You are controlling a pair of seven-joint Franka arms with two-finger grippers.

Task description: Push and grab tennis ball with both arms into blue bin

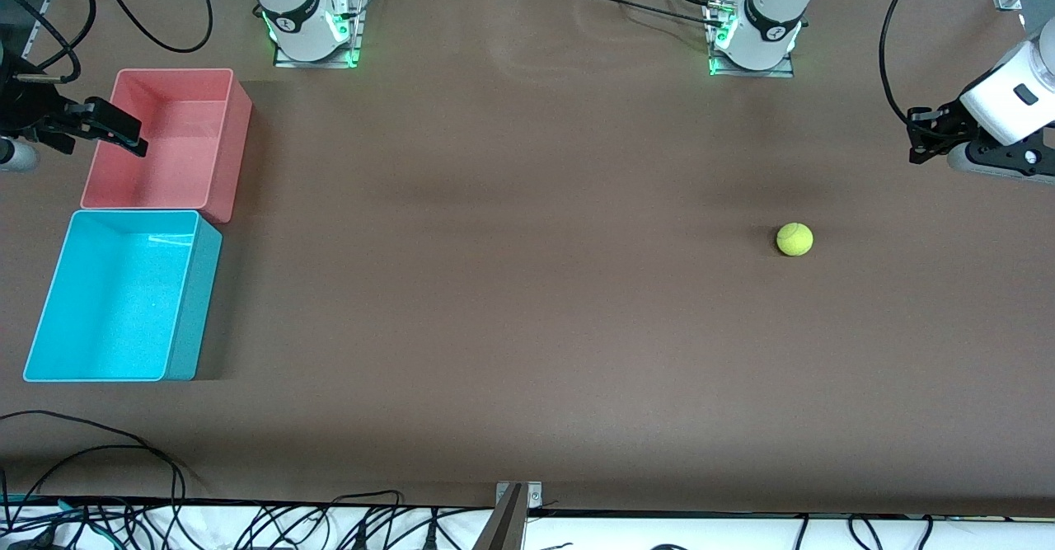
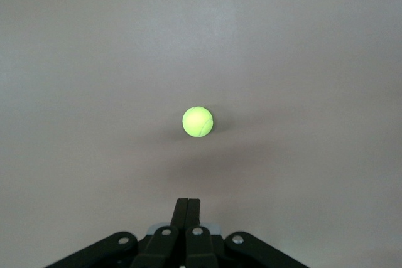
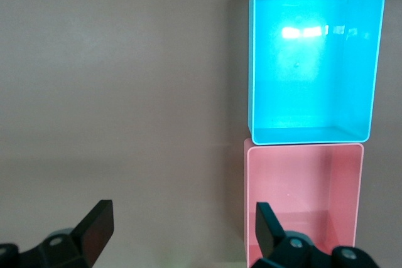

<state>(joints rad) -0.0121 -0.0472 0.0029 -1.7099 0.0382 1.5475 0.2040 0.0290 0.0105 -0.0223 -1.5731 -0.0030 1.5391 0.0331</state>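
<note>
The tennis ball (image 1: 794, 239) lies alone on the brown table toward the left arm's end; it also shows in the left wrist view (image 2: 197, 122). My left gripper (image 1: 916, 142) hangs over the table at that end, well apart from the ball, with its fingers (image 2: 187, 202) shut and empty. The blue bin (image 1: 194, 303) stands empty at the right arm's end, also in the right wrist view (image 3: 251, 61). My right gripper (image 1: 105, 146) is open and empty over the pink bin's outer rim, and shows in its wrist view (image 3: 182, 221).
A pink-red bin (image 1: 232, 150), empty, touches the blue bin on the side farther from the front camera; it also shows in the right wrist view (image 3: 246, 205). Cables (image 1: 124, 459) and a metal bracket (image 1: 517, 500) lie along the table's front edge.
</note>
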